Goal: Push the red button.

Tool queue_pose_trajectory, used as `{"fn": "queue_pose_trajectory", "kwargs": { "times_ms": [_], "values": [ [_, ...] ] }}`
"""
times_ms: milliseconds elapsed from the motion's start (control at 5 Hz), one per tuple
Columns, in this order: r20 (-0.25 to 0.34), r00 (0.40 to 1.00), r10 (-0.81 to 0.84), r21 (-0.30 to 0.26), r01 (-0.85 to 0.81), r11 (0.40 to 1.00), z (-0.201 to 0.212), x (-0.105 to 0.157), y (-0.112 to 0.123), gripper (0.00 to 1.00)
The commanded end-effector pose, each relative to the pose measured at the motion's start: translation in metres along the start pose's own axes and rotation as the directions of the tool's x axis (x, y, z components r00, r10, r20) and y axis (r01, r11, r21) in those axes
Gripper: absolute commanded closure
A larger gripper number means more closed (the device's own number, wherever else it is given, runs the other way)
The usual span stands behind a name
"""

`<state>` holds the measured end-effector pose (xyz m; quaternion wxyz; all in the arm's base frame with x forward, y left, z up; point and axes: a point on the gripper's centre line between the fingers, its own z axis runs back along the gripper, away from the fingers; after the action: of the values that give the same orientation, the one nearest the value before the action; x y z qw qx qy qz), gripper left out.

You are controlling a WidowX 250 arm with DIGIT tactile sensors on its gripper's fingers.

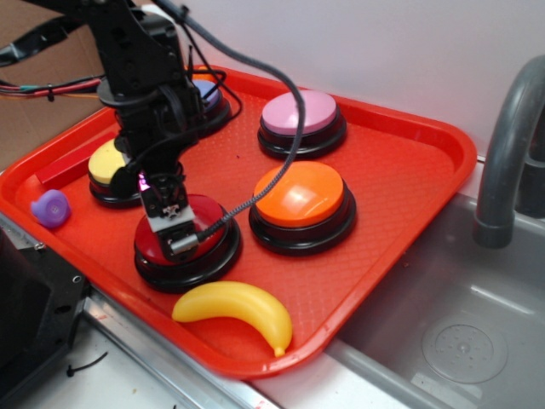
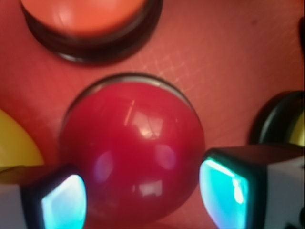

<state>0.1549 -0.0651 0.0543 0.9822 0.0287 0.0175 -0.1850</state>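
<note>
In the exterior view a red tray point(image 1: 400, 179) fills most of the frame, with a grey sink point(image 1: 460, 341) and a grey faucet point(image 1: 511, 153) at the right edge. The tray holds five round buttons on black bases: the red button point(image 1: 204, 228) at lower left of centre, an orange button point(image 1: 300, 194) to its right, a pink button point(image 1: 300, 115) above that, a yellow button point(image 1: 106, 164) at the left, and one more button point(image 1: 209, 95) at the top, mostly hidden by the black robot arm point(image 1: 140, 68). Also in the tray are one yellow toy banana point(image 1: 232, 308) near the lower rim and one small purple toy point(image 1: 51, 209) at the far left. The gripper point(image 1: 170, 217) points down onto the left part of the red dome — whether it touches cannot be told here.

The wrist view shows what the other cannot: the glossy red button point(image 2: 131, 152) fills the centre, and the two fingertips point(image 2: 62, 200) stand well apart at the lower corners, one on each side of the dome, clasping nothing — the jaws are spread. The orange button point(image 2: 83, 14) lies at the top, a yellow shape point(image 2: 14, 143) at the left edge, and part of a black base at the right edge.
</note>
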Motion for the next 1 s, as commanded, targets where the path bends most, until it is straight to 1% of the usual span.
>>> {"fn": "queue_pose_trajectory", "kwargs": {
  "times_ms": [0, 200, 400, 600, 800],
  "values": [
    [-0.022, 1.000, -0.005, -0.006, 0.005, 1.000, -0.014, 0.006, -0.001, 0.00],
    [-0.023, 1.000, -0.006, -0.016, 0.006, 1.000, -0.004, 0.012, 0.000, 0.00],
    [0.014, 1.000, 0.008, 0.000, -0.008, 1.000, 0.023, 0.021, 0.004, 0.00],
    [0.035, 0.994, 0.106, -0.043, -0.104, 0.994, 0.045, 0.025, 0.018, 0.00],
    [0.063, 0.991, 0.120, -0.044, -0.118, 0.992, 0.055, 0.022, 0.024, 0.00]
  ]
}}
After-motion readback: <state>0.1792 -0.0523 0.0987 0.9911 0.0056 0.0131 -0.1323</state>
